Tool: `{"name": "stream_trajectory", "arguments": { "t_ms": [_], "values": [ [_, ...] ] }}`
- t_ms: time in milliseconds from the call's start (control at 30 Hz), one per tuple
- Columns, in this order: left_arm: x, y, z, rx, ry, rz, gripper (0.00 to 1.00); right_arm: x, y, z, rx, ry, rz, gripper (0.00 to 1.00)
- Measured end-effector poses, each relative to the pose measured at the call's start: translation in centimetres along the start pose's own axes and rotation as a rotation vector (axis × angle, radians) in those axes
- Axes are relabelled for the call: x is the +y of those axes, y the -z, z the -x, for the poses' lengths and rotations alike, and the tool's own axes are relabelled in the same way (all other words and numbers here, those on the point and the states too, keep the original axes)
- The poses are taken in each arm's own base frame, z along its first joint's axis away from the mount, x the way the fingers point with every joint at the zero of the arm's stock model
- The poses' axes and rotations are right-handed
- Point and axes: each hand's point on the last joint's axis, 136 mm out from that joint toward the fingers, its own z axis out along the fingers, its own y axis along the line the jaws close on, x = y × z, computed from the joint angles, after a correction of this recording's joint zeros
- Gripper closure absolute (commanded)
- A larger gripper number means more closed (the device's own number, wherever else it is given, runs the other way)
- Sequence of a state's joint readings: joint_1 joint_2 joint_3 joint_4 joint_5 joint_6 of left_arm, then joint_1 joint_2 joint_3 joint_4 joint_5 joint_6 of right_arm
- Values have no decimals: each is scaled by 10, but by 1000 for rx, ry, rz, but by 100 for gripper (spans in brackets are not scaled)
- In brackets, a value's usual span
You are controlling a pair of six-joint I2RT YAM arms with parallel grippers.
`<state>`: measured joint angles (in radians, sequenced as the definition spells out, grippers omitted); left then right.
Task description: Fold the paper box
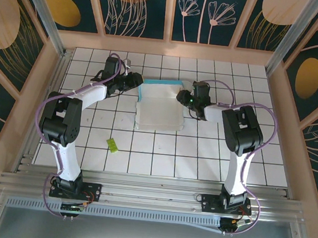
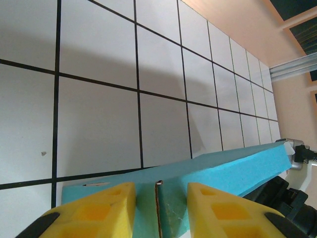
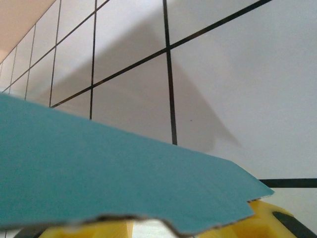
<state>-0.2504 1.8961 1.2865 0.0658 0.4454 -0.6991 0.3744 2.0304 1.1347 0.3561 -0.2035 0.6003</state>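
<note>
Top external: thin teal-and-white card paper box (image 1: pixel 158 112) lay far-centre on tiled table (image 1: pixel 201 152). Left gripper (image 1: pixel 138 82) part open by far-left wall; right gripper (image 1: pixel 180 97) state untellable. Likely light, floppy: grasp beside creases.

White tiled table (image 1: pixel 161 153), black grid lines, peach wall round it. Paper box (image 1: pixel 158 113) lies far-centre, pale inside up, teal far flap raised. Small yellow-green scrap (image 1: pixel 112 143) lies flat on a tile nearer, to the left, well apart from the box.
</note>
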Motion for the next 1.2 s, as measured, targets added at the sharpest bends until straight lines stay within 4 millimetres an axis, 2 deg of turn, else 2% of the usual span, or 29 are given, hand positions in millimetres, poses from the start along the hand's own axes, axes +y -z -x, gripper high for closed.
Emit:
{"name": "stream_trajectory", "arguments": {
  "t_ms": [200,400,567,667,733,833,900,1000,1100,1200],
  "values": [
    [0,0,0,1,0,0,68,13,-4,-8,17,32,50,65],
    [1,0,0,-1,1,1,68,10,-11,-16,37,33,59,67],
    [1,0,0,-1,1,1,68,11,-10,-16,36,37,61,64],
    [1,0,0,-1,1,1,68,14,-3,-15,36,61,66,61],
    [0,0,0,0,1,0,68,17,11,-15,27,86,70,59],
    [0,0,0,0,1,0,68,28,38,-5,-14,131,89,56],
    [0,0,0,0,1,0,68,34,60,8,-63,164,102,52],
    [0,0,0,1,0,-2,68,34,81,33,-133,214,108,43],
    [0,0,0,2,0,-2,68,21,86,51,-153,256,100,38],
    [0,0,0,2,0,-3,68,10,75,60,-132,296,68,40]
  ]
}}
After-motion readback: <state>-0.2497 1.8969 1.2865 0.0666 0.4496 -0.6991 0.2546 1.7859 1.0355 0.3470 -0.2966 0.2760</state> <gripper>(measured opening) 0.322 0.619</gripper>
